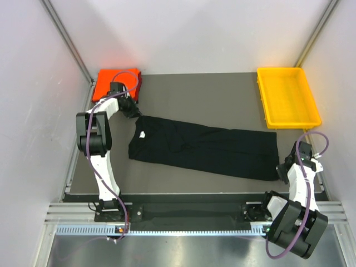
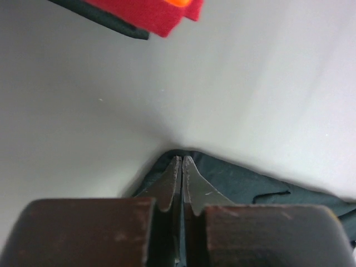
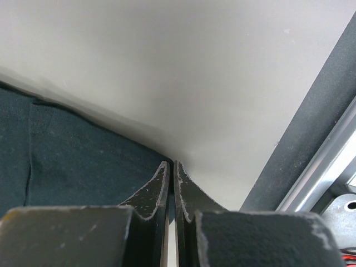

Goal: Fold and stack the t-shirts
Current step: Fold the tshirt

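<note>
The left end effector (image 1: 132,111), fingers pinched shut on the far-left collar corner of the black t-shirt (image 1: 206,147), mirrors the right end effector (image 1: 283,169), closed on its near-right hem corner. The shirt lies flat between them, long axis slanting across the bench (image 1: 222,89), each arm nearest its own end, a folded orange-red t-shirt (image 1: 114,80) just behind the left

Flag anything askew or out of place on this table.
The black t-shirt lies slanted across the table, its collar end toward the far left and its hem end toward the near right, not square to the edges. Nothing looks spilled or damaged.
</note>
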Controlling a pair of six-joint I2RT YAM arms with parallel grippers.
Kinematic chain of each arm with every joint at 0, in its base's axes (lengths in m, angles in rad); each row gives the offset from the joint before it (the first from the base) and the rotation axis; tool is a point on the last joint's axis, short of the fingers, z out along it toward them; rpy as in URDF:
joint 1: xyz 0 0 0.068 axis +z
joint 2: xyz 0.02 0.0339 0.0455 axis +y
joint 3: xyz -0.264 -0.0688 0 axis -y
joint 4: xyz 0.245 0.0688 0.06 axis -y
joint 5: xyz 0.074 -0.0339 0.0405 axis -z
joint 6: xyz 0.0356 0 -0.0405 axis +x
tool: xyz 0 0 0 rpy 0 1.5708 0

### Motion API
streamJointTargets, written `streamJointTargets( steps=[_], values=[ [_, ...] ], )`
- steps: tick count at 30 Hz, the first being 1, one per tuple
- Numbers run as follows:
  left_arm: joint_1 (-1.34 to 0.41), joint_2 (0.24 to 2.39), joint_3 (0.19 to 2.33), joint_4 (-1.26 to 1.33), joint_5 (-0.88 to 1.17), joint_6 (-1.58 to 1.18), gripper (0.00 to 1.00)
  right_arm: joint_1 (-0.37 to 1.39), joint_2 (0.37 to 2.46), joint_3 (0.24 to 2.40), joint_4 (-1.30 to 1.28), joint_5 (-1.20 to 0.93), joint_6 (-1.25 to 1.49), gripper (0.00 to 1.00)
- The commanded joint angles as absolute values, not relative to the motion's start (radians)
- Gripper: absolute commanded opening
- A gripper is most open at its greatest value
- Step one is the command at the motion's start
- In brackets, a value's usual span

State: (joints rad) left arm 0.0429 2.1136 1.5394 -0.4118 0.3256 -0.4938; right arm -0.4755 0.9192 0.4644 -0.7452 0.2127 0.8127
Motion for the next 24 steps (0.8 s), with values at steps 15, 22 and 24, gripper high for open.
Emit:
streamJointTargets(
  steps=[15,22,24],
  values=[
    [0.115,2.141,1.548,-0.295,0.451,-0.623,0.04,-0.492,0.828,0.456,-0.712,0.23,0.812,0.0],
    [0.087,2.171,1.552,-0.25,0.463,-0.615,0.02,-0.492,0.715,0.515,-0.762,0.155,0.81,0.21],
    [0.074,2.183,1.574,-0.249,0.46,-0.609,0.01,-0.491,0.722,0.563,-0.788,0.164,0.808,0.29]
  ],
)
